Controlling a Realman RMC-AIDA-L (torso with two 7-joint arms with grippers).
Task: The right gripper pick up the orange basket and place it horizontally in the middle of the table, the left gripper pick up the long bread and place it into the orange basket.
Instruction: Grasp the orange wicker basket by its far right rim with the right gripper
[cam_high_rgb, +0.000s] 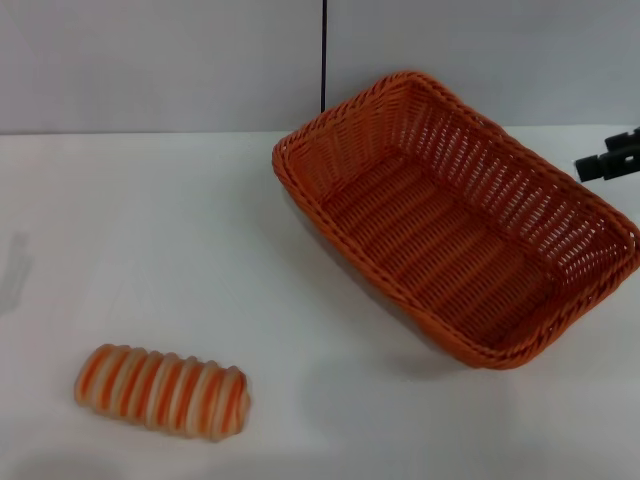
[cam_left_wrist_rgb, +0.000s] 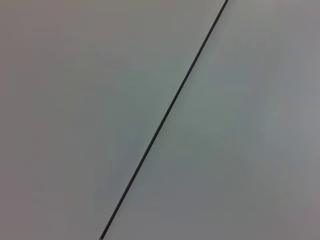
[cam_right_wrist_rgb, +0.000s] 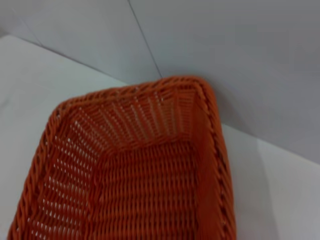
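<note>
Reaching in from the right edge of the head view, the right end effector (cam_high_rgb: 612, 158) shows only as a few dark blocky fingers beside the far right side of the orange basket (cam_high_rgb: 455, 220). It hangs near the basket's long right rim without any visible contact, and whether its fingers stand apart or together cannot be told from the part that shows. The right wrist view carries none of those fingers; it looks down into the basket (cam_right_wrist_rgb: 145, 175), taking in the woven floor, the sloping open-weave walls and one rounded corner of the braided rim, with the white surface (cam_right_wrist_rgb: 40, 75) and a grey wall behind it.

The basket rests on the surface (cam_high_rgb: 180, 240) toward the right and far side, turned at a slant, so that one corner points to the back wall and another to the near right. It holds nothing.

The long bread (cam_high_rgb: 162, 390), striped orange and cream, lies flat on the surface at the near left, well apart from the basket, its length running roughly left to right with a slight tilt.

The left end effector does not appear in any view. The left wrist view shows only a plain grey wall crossed by a thin dark line (cam_left_wrist_rgb: 165, 120). A similar dark vertical line (cam_high_rgb: 324, 55) runs down the wall just behind the basket's far corner.
</note>
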